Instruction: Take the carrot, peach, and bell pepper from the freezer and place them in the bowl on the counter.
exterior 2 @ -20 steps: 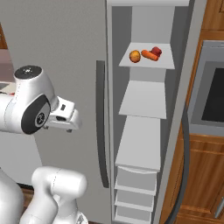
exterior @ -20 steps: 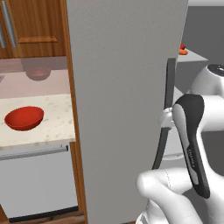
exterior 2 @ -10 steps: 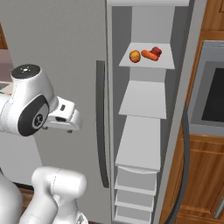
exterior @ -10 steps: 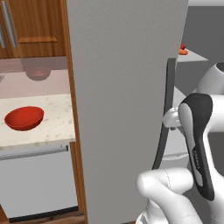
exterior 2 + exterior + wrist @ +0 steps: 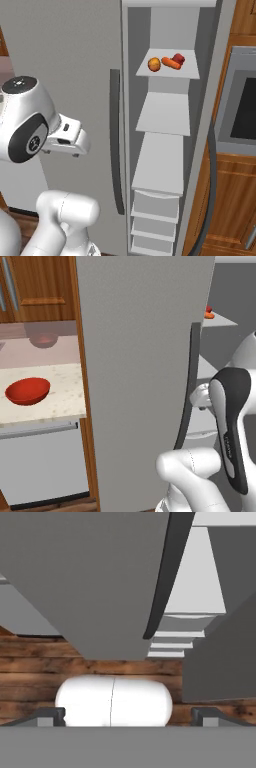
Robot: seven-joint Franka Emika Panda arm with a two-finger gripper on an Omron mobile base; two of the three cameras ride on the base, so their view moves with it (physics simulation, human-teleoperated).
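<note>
Arm edges right since earlier | gripper [image 5: 128, 716] wide open, empty | peach [image 5: 154, 64], carrot [image 5: 171, 63], bell pepper [image 5: 178, 58] upper centre on freezer [image 5: 165, 120] shelf, well apart from gripper

Peach [image 5: 154, 64], carrot [image 5: 171, 63], bell pepper [image 5: 178, 58] sit on a freezer [image 5: 165, 165] shelf — bowl [image 5: 27, 391] on the surface [image 5: 65, 401], left.

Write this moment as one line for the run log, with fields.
hand: open, empty | freezer: door open | carrot, peach, bell pepper: on freezer shelf | bowl: empty, on counter

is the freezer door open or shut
Open: the freezer shows its white shelves, with the peach, carrot and bell pepper on one.
</note>
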